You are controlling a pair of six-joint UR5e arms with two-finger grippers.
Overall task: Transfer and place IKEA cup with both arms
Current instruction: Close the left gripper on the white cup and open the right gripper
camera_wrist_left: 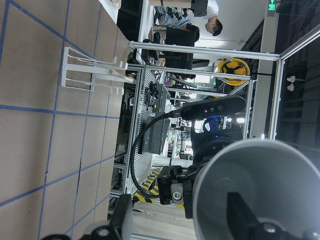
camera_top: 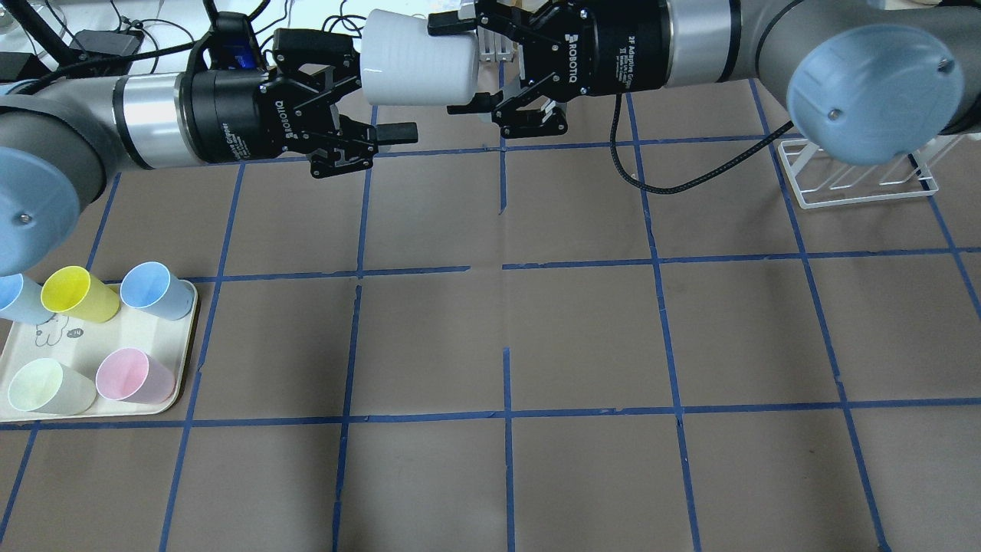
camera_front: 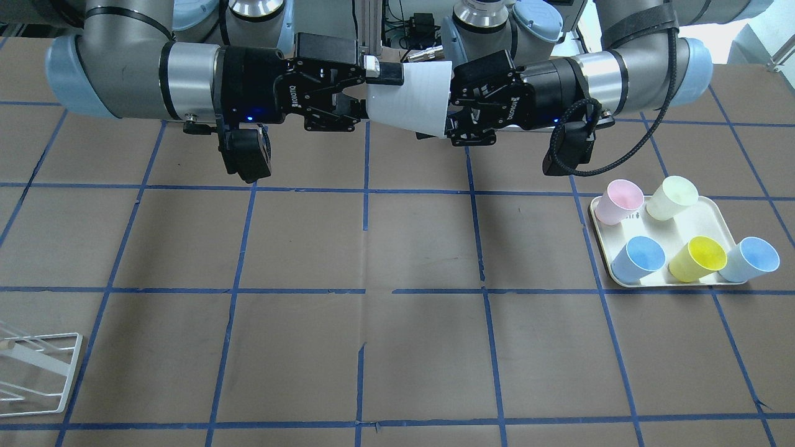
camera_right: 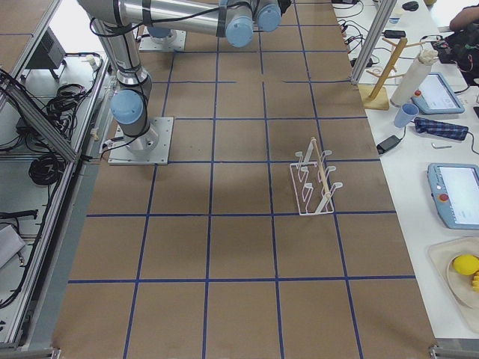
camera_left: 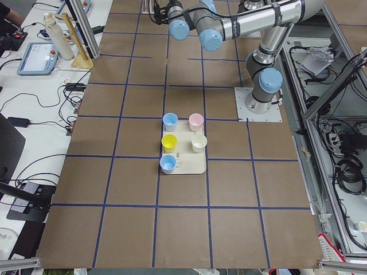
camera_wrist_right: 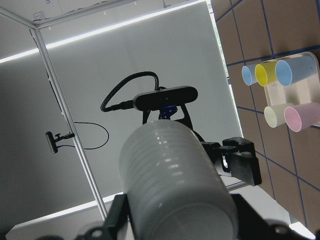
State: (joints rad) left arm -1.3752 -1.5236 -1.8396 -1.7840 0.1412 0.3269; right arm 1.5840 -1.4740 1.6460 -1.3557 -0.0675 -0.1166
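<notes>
**A:** Overhead exterior view: IKEA cup (camera_top: 418, 69) is hanging on its side in mid-air above the table (camera_top: 582, 337), between the two arms and touching nothing below.

**B:** Which arm is carrying it?

**A:** The right gripper (camera_top: 464, 65) is clamping the narrow base end, one finger on each flank. The right wrist view is showing both pressing against the wall.

**B:** And the left gripper (camera_top: 383, 107)?

**A:** It is standing wide. One finger (camera_wrist_left: 237, 210) is reaching inside the cup's mouth, and the other (camera_top: 398, 132) is lying outside, apart from the wall. I am reading that as no pinch, so the weight is sitting with the right.

**B:** Why is it held like this?

**A:** The tray (camera_top: 190, 326) of pastel cups is lying on the robot's left and the wire rack (camera_top: 858, 188) on its right. I am guessing the cup is crossing toward the tray. A base grip is leaving the open rim free for the left gripper to take.
</notes>
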